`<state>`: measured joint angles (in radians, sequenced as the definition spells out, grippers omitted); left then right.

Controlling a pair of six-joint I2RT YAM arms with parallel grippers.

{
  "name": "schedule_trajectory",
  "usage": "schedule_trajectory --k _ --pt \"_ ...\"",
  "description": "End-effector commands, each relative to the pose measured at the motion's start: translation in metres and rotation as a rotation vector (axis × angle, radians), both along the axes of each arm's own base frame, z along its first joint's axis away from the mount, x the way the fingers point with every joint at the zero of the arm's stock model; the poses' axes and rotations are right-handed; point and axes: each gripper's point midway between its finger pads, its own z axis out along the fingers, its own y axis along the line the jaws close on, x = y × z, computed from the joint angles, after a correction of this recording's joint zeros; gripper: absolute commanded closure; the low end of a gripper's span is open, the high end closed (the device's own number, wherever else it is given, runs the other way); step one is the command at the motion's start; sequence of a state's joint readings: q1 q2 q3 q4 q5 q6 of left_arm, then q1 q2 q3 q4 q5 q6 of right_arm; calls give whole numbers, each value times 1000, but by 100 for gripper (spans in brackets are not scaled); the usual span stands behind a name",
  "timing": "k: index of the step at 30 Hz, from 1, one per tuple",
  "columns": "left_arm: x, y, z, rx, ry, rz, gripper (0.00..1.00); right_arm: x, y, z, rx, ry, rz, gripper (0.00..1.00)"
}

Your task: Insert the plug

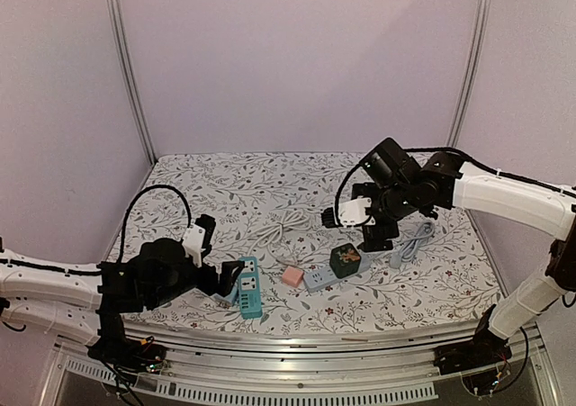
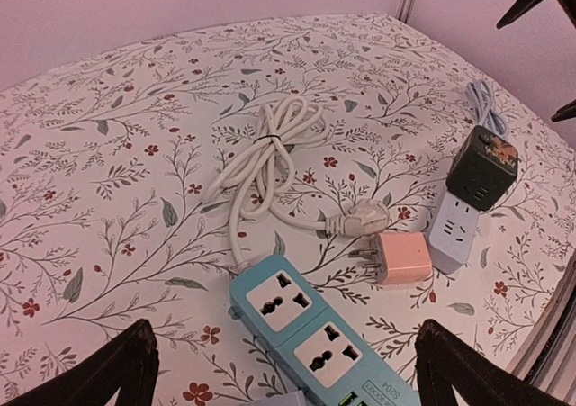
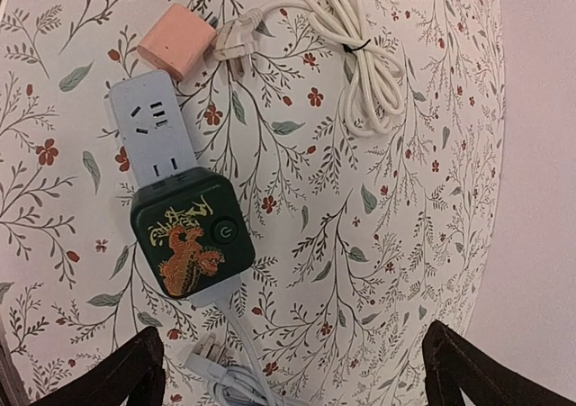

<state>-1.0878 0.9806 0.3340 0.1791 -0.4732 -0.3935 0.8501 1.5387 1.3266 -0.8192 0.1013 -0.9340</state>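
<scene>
A pink plug adapter (image 1: 292, 275) lies on the floral cloth, prongs towards the teal power strip (image 1: 249, 286); it also shows in the left wrist view (image 2: 402, 257) and the right wrist view (image 3: 177, 41). The teal strip (image 2: 315, 334) has two free universal sockets. My left gripper (image 1: 227, 287) is open and empty, and its jaws are in the air to the left of the strip. A dark green cube with a dragon print (image 3: 191, 235) sits plugged on a pale grey strip (image 3: 157, 127). My right gripper (image 3: 292, 374) is open and empty, held above the cloth beside the cube (image 1: 346, 258).
A coiled white cable (image 2: 270, 149) with its white plug (image 2: 364, 217) lies behind the pink adapter. A bundled grey cable (image 1: 412, 242) lies at the right, near the right gripper (image 1: 378, 235). Metal posts and walls ring the table.
</scene>
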Motion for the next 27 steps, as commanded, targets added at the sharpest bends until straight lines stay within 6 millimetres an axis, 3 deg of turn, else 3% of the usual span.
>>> schedule_trajectory --k 1,7,13,21,27 --pt "2 -4 -2 23 45 -4 1 7 2 21 181 -85 -101 1" --pt "-1 -24 -12 115 104 -85 1 12 -4 39 352 -127 -310 1" --pt "-6 -61 -38 209 228 -210 5 -2 -7 30 485 -58 -483 1" --pt "-1 -106 -68 266 358 -261 8 -8 -35 46 629 -55 -706 1" --pt "1 -122 -88 294 454 -237 19 -16 -47 57 720 -25 -780 1"
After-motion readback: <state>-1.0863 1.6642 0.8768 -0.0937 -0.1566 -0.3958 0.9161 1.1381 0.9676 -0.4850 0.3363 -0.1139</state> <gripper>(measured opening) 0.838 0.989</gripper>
